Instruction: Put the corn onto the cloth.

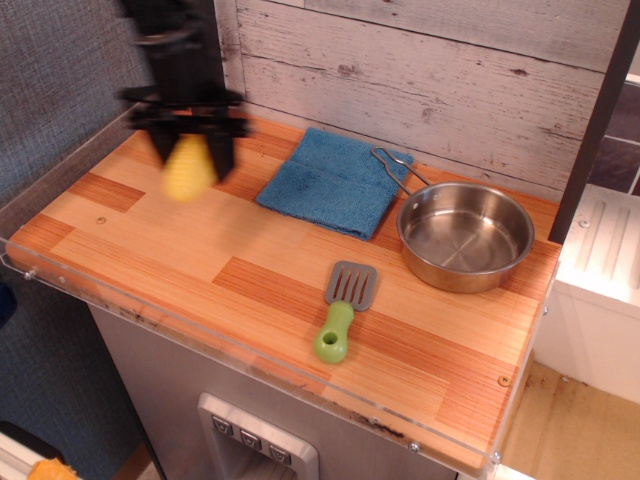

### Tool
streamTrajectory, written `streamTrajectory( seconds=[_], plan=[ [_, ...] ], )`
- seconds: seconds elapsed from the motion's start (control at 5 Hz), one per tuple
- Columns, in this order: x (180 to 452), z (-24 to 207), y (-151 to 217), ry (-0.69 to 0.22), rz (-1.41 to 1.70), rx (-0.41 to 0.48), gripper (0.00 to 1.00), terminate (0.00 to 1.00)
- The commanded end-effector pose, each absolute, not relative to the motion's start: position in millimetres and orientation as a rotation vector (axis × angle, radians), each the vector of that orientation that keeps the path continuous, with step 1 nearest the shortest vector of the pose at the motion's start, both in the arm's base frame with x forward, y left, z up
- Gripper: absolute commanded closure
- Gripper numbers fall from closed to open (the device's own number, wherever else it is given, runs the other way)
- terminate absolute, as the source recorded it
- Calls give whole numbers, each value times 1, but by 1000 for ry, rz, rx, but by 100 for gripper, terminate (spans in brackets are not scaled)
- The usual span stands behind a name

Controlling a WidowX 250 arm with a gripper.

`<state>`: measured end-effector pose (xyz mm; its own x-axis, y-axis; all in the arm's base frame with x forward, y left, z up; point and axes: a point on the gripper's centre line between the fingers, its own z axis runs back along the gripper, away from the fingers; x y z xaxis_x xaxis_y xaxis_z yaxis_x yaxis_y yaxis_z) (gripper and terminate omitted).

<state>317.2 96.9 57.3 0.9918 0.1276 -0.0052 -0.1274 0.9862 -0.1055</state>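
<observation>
My black gripper (pixel 192 138) is blurred by motion above the back left of the wooden counter. It is shut on the yellow corn (pixel 189 168), which hangs from the fingers above the wood. The blue cloth (pixel 334 181) lies flat at the back middle of the counter, a short way to the right of the corn. Nothing lies on the cloth.
A steel pan (pixel 464 235) stands right of the cloth, its wire handle (pixel 396 166) over the cloth's far corner. A spatula with a green handle (pixel 343 311) lies in front. A dark post (pixel 203 40) stands behind the gripper. The counter's front edge (pixel 250 372) has a clear lip.
</observation>
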Motion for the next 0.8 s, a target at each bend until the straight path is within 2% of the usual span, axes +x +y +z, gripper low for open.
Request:
streamTrajectory(
  seconds=[0.0,0.4,0.6],
  plan=[
    [359,42,54,9,96,-62,100,0],
    [385,38,49,6,112,-59,100,0],
    [387,43,47,1,102,-68,0,0]
  ],
)
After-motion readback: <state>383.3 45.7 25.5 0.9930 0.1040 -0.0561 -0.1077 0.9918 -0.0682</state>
